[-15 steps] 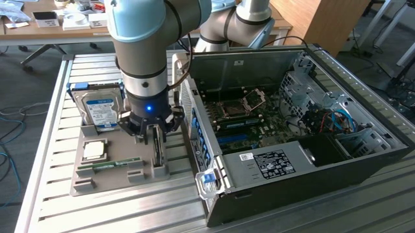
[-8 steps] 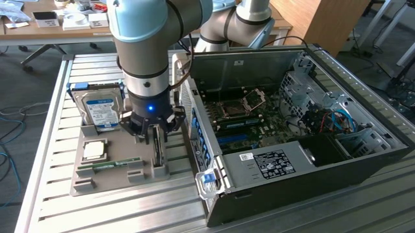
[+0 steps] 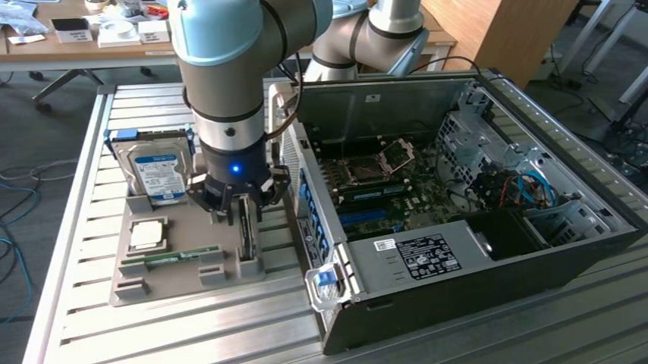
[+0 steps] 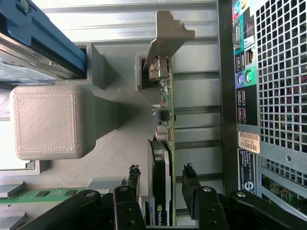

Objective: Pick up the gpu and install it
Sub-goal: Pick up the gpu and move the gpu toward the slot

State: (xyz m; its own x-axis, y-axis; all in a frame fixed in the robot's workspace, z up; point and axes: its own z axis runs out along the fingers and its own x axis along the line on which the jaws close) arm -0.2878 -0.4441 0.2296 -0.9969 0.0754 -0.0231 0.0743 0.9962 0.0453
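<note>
Fingers (image 4: 133, 178) wide, our gripper (image 4: 160, 176) straddles the gpu (image 4: 159, 155) without clamping it. The card stands on edge in its grey tray (image 4: 115, 143), likely so we can grip both faces.

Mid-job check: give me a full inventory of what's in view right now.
gpu: one, green board with black fan and silver bracket, standing on edge in the tray
hard drive: one, silver with a blue-white label, upright at the tray's back end
RAM stick: one, green, lying in the tray's front part
square chip: one, silver, flat between hard drive and RAM stick
tray: one, grey, on the table, at the exterior view's left of the PC case
PC case: one, black, open, motherboard showing
table: one, silver, slatted
arm: one, grey and light blue, above the tray
hand: one, black, open, fingers flanking the gpu
</note>
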